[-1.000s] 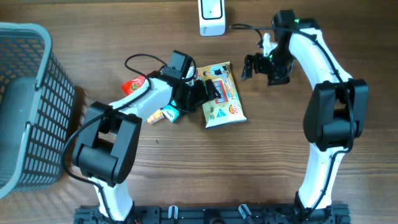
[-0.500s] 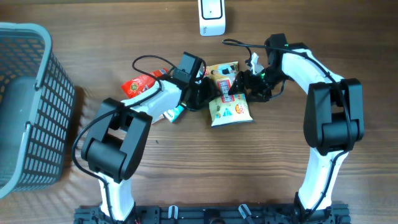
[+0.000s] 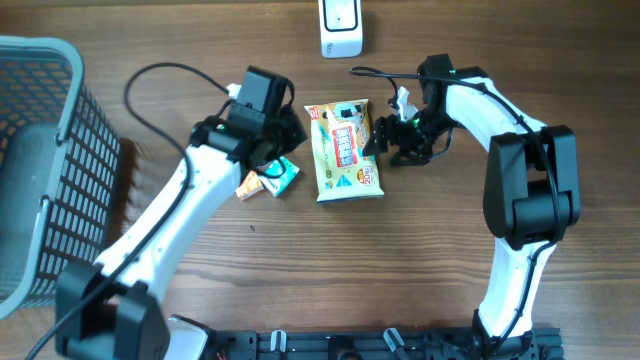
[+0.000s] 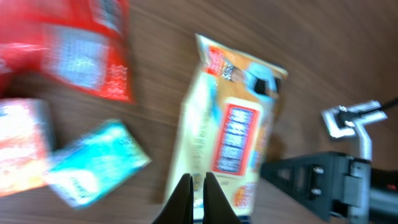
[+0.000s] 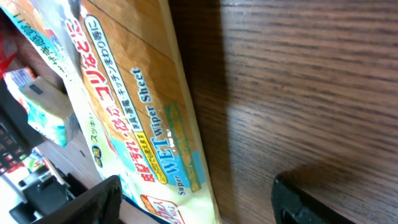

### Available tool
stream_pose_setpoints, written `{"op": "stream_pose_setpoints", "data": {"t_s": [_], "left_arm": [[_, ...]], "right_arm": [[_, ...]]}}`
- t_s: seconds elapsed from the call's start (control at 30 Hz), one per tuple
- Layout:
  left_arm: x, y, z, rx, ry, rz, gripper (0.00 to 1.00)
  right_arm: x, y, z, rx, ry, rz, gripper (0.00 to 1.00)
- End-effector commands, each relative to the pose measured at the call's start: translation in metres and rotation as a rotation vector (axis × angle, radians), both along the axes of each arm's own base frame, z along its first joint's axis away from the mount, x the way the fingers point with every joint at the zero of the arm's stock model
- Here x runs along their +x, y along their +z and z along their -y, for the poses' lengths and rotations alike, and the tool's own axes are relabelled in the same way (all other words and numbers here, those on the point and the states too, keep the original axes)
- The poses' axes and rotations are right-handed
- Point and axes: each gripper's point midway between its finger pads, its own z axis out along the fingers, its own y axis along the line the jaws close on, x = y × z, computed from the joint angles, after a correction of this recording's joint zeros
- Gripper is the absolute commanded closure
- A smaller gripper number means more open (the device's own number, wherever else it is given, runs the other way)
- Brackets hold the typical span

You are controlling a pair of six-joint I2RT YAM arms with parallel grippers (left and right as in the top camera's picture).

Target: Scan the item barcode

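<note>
Glossy plastic packet (image 3: 345, 150) on a matt wooden table (image 3: 300, 280).

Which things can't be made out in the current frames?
- Barcode on the yellow wet-wipe pack: not readable; too small overhead, motion-blurred in left wrist view.
- Red packet: print blurred in left wrist view; hidden overhead by the white left arm.
- White scanner: top cut off by the overhead frame edge.

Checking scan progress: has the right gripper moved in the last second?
Yes. The right gripper has dropped away from the white scanner at the far edge, down to the yellow wipes pack, at its right side.
</note>
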Motion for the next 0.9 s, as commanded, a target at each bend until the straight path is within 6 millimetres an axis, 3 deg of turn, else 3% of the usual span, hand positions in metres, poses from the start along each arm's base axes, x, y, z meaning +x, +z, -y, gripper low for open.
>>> {"op": "stream_pose_setpoints", "data": {"t_s": [0.0, 0.03, 0.07, 0.1, 0.17, 0.27, 0.37, 0.57, 0.63, 0.67, 0.77, 0.87], "left_arm": [[0.003, 0.027, -0.025, 0.141, 0.011, 0.088, 0.96], [0.0, 0.018, -0.019, 0.11, -0.008, 0.055, 0.76], [-0.002, 0.006, -0.009, 0.062, -0.013, 0.012, 0.37], [0.001, -0.012, 0.009, -0.01, -0.055, -0.037, 0.0], [0.003, -0.037, 0.042, -0.138, -0.141, -0.106, 0.0], [0.004, -0.074, 0.063, -0.217, -0.194, -0.189, 0.0], [0.002, -0.103, 0.052, -0.182, -0.157, -0.261, 0.0], [0.001, -0.115, 0.007, -0.119, -0.035, -0.336, 0.07], [0.001, -0.116, -0.002, -0.107, -0.011, -0.351, 0.06], [0.001, -0.117, -0.003, -0.106, -0.01, -0.352, 0.06], [0.002, -0.118, -0.008, -0.079, 0.003, -0.347, 0.06], [-0.001, -0.119, -0.01, -0.068, 0.007, -0.359, 0.05]], "right_arm": [[0.015, -0.002, 0.008, -0.041, -0.021, 0.021, 0.2], [0.017, 0.005, 0.003, -0.004, -0.009, 0.033, 0.2], [0.019, 0.011, -0.004, 0.047, 0.01, 0.049, 0.25], [0.02, 0.012, -0.01, 0.065, 0.021, 0.064, 0.39], [0.015, 0.004, -0.015, 0.03, 0.048, 0.065, 0.44], [0.012, -0.013, -0.02, -0.027, 0.035, 0.073, 0.35], [0.01, -0.014, -0.025, -0.025, 0.047, 0.076, 0.3], [0.003, -0.038, -0.054, -0.05, 0.031, 0.032, 0.29], [0.003, -0.047, -0.055, -0.053, 0.022, 0.021, 0.53], [0.004, -0.053, -0.051, -0.078, 0.02, 0.02, 0.92], [0.011, -0.055, -0.041, -0.141, 0.01, 0.042, 0.96], [0.027, -0.03, -0.022, -0.177, -0.023, 0.068, 0.96]]}}
